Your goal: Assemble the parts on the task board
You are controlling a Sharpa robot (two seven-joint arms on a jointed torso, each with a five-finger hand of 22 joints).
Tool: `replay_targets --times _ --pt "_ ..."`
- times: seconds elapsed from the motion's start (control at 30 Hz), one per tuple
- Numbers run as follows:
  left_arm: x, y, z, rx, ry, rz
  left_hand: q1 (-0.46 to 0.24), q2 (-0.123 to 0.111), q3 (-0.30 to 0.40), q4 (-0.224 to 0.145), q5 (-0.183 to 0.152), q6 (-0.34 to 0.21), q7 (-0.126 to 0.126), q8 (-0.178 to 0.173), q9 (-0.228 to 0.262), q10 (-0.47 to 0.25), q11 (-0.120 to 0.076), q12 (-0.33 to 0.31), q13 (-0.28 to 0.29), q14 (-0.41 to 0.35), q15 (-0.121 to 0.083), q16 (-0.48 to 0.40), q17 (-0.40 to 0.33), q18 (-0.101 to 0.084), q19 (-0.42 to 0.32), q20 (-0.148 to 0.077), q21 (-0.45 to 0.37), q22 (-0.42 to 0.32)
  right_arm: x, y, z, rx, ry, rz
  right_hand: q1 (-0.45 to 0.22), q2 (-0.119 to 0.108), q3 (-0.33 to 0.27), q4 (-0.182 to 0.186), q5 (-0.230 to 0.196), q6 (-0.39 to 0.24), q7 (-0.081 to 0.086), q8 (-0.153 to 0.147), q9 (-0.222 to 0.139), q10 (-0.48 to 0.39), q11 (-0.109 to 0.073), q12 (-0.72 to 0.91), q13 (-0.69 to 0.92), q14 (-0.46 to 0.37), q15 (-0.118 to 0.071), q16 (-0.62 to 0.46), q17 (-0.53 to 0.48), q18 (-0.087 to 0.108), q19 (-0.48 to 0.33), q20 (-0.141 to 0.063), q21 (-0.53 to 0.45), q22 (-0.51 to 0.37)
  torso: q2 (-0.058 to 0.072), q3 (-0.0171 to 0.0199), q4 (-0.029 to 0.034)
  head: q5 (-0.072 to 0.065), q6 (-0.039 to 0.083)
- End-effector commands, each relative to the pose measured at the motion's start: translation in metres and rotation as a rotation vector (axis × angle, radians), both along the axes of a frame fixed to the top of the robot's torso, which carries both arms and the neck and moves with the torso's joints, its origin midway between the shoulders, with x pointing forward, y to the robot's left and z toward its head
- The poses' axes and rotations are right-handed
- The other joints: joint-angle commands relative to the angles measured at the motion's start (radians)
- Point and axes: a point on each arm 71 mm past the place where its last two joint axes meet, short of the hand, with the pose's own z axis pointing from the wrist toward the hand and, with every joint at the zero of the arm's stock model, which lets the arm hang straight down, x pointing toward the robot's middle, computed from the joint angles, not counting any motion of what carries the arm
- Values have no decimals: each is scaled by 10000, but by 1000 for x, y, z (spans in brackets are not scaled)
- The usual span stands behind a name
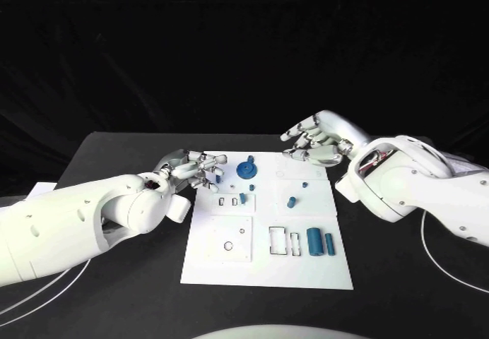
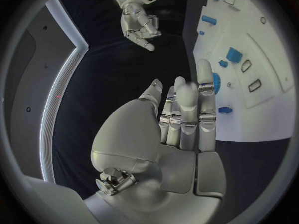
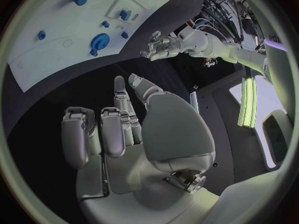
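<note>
The left hand (image 1: 193, 169) hangs at the far left corner of the task board (image 1: 306, 272), its fingers (image 2: 206, 92) held nearly straight and side by side, apart from the thumb, with nothing between them; it is released. In the left wrist view its fingertips lie over the board's edge, just beside the blue gear (image 2: 216, 79), but whether they touch it cannot be told.

The right hand (image 1: 319, 141) hovers over the far right corner of the board, fingers loosely curled and spread, grasping nothing; the right wrist view shows its palm bare (image 3: 124, 129) above the dark counter (image 1: 122, 152).

Between the two hands, at the far end of the board, lies the round blue gear (image 1: 246, 169). Nearer the middle, a small blue peg (image 1: 292, 203) lies on the right half, and another small blue piece (image 1: 242, 199) sits beside the slotted block on the left half. Toward the near end, two blue cylinders stand side by side: a wider one (image 1: 314, 241) and a thinner one (image 1: 329, 244), just right of a pair of rectangular outlined recesses (image 1: 277, 240). A square panel with a small round hole (image 1: 228, 245) lies on the near left part of the board. A thin white cable (image 1: 443, 261) curves over the counter by the right arm.
</note>
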Motion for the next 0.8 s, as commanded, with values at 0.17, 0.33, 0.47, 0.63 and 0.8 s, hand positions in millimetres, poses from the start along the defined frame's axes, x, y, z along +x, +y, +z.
replay_targets --times 0.17,0.33,0.47,0.63,0.8 --pt "2 -6 -6 4379 1128 -1713 -678 90 -319 855 -29 9 -259 772 306 -459 -214 3372 2890 767 -225 3488 3815 -676 564 -291 5438 5921 4 -20 2 1764 958 -698 9 -91 90 -69 94 449 -170 114 11 918 -204 870 703 548 -166 44 27 91 155 -131 137 502 -127 89 -170 123 -48" --pt "12 -12 4 6632 1339 -2655 -1096 16 -1022 1715 -58 -323 -269 1591 678 -1360 -215 5979 5421 836 -201 3766 4173 -719 38 -229 6661 7250 6 -30 0 1747 1187 -1015 -429 -104 -504 189 292 1064 -524 544 226 1479 -499 8311 7729 599 -432 121 109 61 211 -397 195 606 -168 149 -240 191 -59" --pt "18 -17 12 7896 1180 -2886 -1348 88 -1495 1872 -87 -158 -454 2193 1013 -773 -342 7354 6846 1028 -321 4163 4728 -841 251 -243 7585 8418 7 -34 -1 1595 1285 -1188 -641 180 -954 498 421 1028 -533 868 560 1191 -500 11160 10520 657 -406 355 495 55 248 -405 233 690 -166 177 -282 228 -66" --pt "25 -25 18 8809 1181 -3013 -1546 305 -1977 1876 -127 -186 -639 2989 1634 -388 -505 8302 7864 1028 -457 4163 4728 -954 378 -352 8213 9236 9 -37 -4 1279 1448 -1353 -747 176 -1300 643 399 818 -514 1004 786 1269 -439 11878 11221 683 -391 476 703 46 262 -388 247 724 -156 179 -263 206 -51" --pt "31 -35 20 9567 1413 -3140 -1808 465 -2442 1892 -140 -331 -780 3754 2339 -112 -632 8892 8510 1028 -554 4163 4728 -1087 576 -447 8785 10019 11 -37 -5 1037 1516 -1416 -806 162 -1438 712 382 739 -489 1024 851 1281 -412 11994 11343 688 -364 506 754 45 263 -363 249 729 -140 197 -283 213 -54"
